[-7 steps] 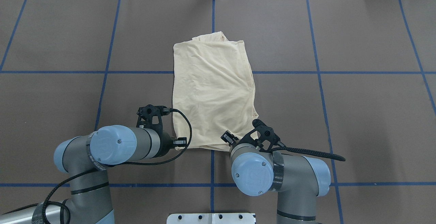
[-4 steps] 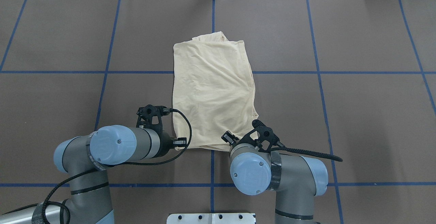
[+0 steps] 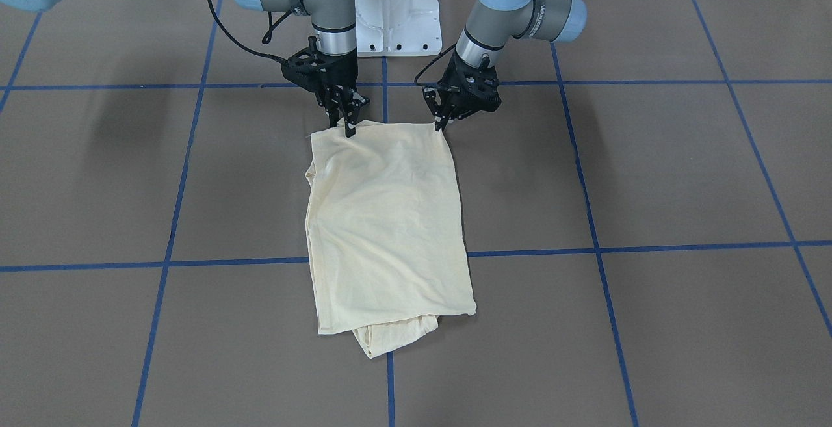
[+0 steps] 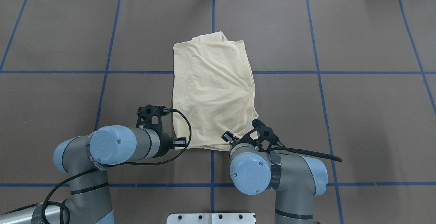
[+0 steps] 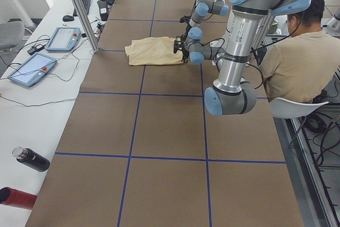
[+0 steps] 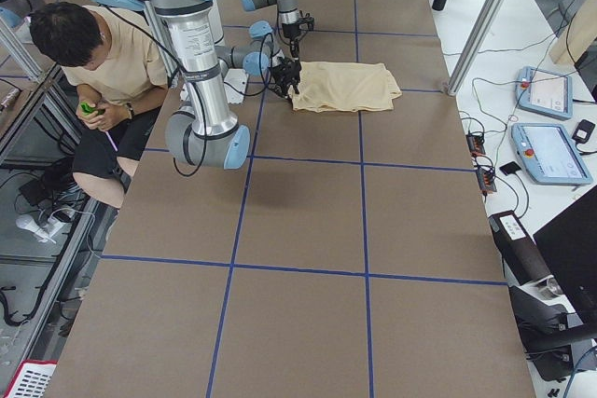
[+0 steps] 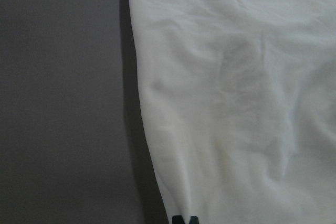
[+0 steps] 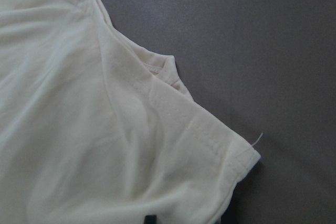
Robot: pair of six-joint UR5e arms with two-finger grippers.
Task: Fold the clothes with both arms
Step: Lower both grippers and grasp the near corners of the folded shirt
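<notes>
The cream-yellow shirt (image 4: 213,91) lies folded into a long rectangle in the middle of the table, print hidden, with a bunched sleeve sticking out at its far end (image 3: 390,339). My left gripper (image 3: 442,125) is shut on the shirt's near corner on my left. My right gripper (image 3: 350,129) is closing on the near edge on my right. Both are low at the table. In the overhead view the wrists only partly hide both grippers. The left wrist view shows the shirt's side edge (image 7: 236,103). The right wrist view shows a hemmed corner (image 8: 210,145).
The white pedestal base (image 3: 396,17) stands just behind the shirt's near edge. A seated person (image 5: 297,51) is behind the robot. Control tablets (image 5: 64,38), a metal post (image 5: 79,9) and bottles (image 5: 32,159) sit beyond the table's far edge. Blue tape lines cross the brown table (image 4: 340,115).
My right arm's elbow has shifted slightly to the left. The left arm and the shirt have not visibly moved.
</notes>
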